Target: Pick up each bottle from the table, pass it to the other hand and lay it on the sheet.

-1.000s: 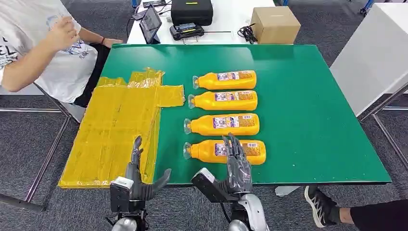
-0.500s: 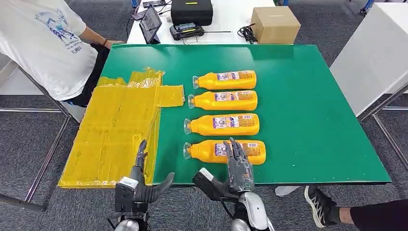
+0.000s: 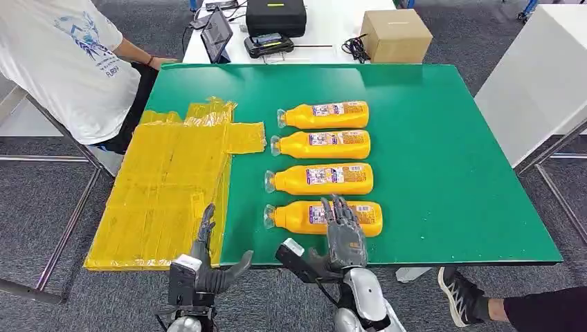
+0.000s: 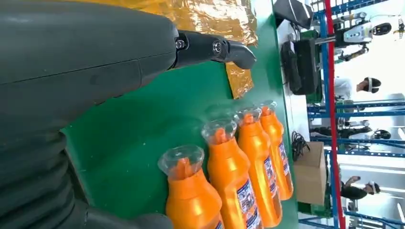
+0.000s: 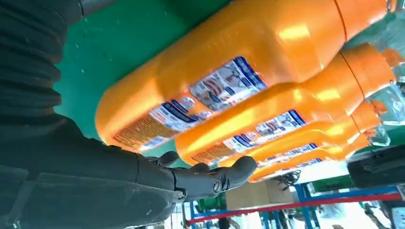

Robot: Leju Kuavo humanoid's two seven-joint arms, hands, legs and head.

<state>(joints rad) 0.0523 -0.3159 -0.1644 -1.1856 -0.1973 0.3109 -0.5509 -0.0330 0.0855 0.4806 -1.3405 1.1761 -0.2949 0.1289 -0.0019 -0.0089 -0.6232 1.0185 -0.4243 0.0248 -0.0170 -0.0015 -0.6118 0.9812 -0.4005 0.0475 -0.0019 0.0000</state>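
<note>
Four orange bottles lie on their sides in a neat column on the green table (image 3: 443, 166), clear caps all pointing toward the yellow sheet (image 3: 166, 187). The sheet is spread over the table's left part, draping past the near edge, and nothing lies on it.

Take the nearest bottle (image 3: 322, 217) as the marker. The right hand (image 3: 342, 232) hovers right over its label end, fingers spread and stretched forward across the body, thumb out to the side; released, gripping nothing. From the right wrist view the bottle's label fills the frame just beyond the fingertips (image 5: 239, 169), and whether they touch it cannot be told.

Left of that bottle, by the sheet's near corner, the left hand (image 3: 208, 259) is raised at the table's edge, fingers pointing up and thumb angled toward the bottle, open and empty. Its wrist view looks along the row of caps.

Beyond the nearest bottle come the second bottle (image 3: 320, 179), third bottle (image 3: 322, 144) and farthest bottle (image 3: 324, 115), just beside one another.

A person in a white shirt (image 3: 66, 66) sits at the far left corner.
</note>
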